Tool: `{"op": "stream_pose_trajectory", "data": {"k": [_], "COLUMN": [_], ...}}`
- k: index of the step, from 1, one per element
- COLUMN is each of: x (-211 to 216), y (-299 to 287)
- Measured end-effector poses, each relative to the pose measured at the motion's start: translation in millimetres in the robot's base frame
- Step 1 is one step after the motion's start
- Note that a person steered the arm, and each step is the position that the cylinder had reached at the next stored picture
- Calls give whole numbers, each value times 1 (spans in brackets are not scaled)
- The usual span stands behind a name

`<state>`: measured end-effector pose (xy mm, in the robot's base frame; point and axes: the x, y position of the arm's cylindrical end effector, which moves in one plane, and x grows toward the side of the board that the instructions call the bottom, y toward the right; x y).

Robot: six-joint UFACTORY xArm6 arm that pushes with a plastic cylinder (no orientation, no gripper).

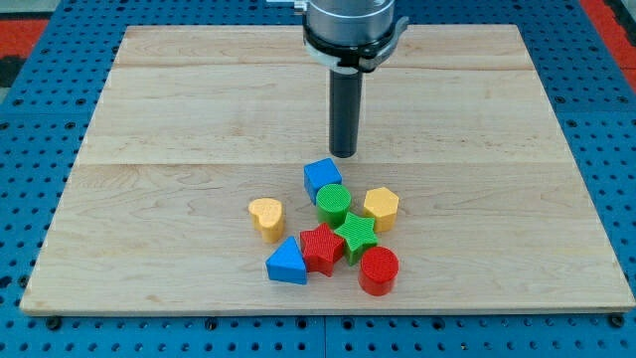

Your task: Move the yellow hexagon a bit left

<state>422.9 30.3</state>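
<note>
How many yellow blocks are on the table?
2. The yellow heart sits alone at the cluster's left side. The yellow hexagon is at the cluster's right, beside the green cylinder. My tip is above both in the view. None seem hidden.

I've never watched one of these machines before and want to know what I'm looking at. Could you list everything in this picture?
Wooden board: one, pale wood, filling most of the view.
Pegboard surface: one, blue with holes, around the board.
Blue cube: one, top of the cluster.
Green cylinder: one, just below the cube.
Yellow hexagon: one, cluster's right side.
Yellow heart: one, apart on the view's left.
Green star: one, cluster's middle.
Red star: one, left of the green star.
Blue triangle: one, bottom left.
Red cylinder: one, bottom right.
My tip: one dark rod, just above the blue cube, touching no block that I can see.
</note>
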Motion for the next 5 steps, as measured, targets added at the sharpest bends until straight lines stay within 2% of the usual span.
{"op": "stream_pose_trajectory", "data": {"k": [2, 3, 4, 5], "x": [-5, 14, 55, 94], "y": [2, 22, 81, 80]}}
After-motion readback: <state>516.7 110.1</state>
